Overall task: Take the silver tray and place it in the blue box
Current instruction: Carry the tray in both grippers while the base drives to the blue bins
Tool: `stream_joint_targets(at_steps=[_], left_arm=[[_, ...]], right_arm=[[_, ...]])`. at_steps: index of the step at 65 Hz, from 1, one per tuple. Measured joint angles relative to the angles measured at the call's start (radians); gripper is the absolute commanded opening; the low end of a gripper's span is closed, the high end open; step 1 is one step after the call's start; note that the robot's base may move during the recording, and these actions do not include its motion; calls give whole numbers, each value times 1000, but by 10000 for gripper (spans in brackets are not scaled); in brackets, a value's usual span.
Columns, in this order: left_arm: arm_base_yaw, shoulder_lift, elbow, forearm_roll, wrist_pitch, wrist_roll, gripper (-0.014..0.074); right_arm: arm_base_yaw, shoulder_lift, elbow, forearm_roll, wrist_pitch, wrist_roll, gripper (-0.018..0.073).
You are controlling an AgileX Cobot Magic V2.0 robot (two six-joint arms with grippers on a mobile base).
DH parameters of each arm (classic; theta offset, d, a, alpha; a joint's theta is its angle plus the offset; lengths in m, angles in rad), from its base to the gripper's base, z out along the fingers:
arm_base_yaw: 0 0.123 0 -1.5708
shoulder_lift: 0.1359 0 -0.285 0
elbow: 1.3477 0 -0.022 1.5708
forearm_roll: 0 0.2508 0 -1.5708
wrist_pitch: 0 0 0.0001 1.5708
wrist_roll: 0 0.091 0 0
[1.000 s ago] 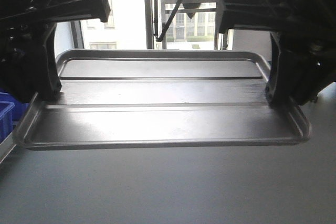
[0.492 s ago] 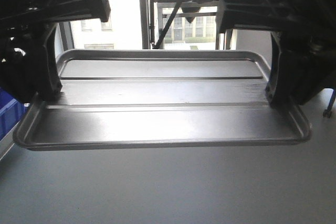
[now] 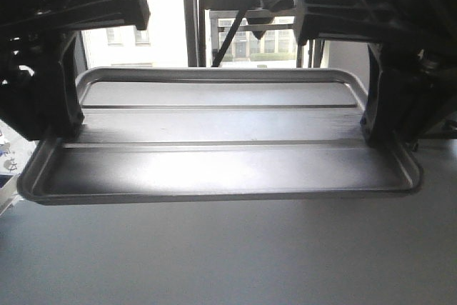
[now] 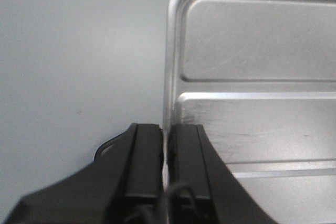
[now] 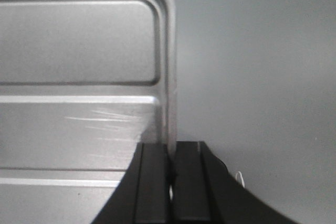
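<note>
The grey floor [image 3: 228, 262] spreads wide beneath everything. Over it I hold the silver tray [image 3: 221, 166] level, long side toward me, its ridged centre facing up and the windows [image 3: 164, 33] bright behind its far rim. My left tool [image 4: 167, 129] is clenched on the tray's left short rim, one finger inside the pan and one outside. My right tool [image 5: 169, 148] pinches the right short rim the same way, the thin metal edge running up between its fingers.
</note>
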Motion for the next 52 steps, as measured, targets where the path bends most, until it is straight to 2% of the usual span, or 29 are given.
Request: stream_joint_targets(at_steps=[52], left_arm=[[0, 0, 0, 0, 0, 0, -8]], right_arm=[[0, 0, 0, 0, 0, 0, 53]])
